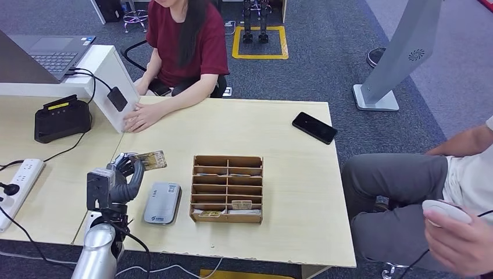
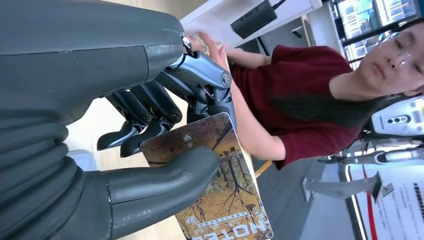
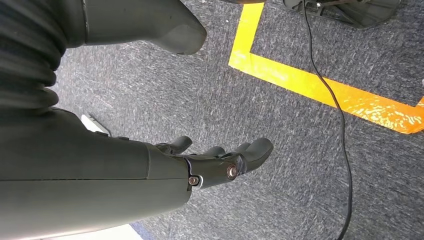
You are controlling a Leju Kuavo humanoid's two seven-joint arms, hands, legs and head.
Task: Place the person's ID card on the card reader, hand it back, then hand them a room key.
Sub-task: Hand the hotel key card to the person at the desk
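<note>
Left hand [image 1: 125, 174] has the card [image 2: 215, 185] pinched, thumb against fingers [image 2: 150, 127], lifted off the worktop [image 1: 290, 174] beside the reader [image 1: 162, 203], long edge out toward the person [image 1: 186, 40], I'd guess for an easy take. Right hand [image 3: 220, 162] hangs over the floor, loosely spread, empty.

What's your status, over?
Left hand holds the hotel card, above the table beside the card reader. Right hand open, hanging over carpet. Nothing in the way.
</note>
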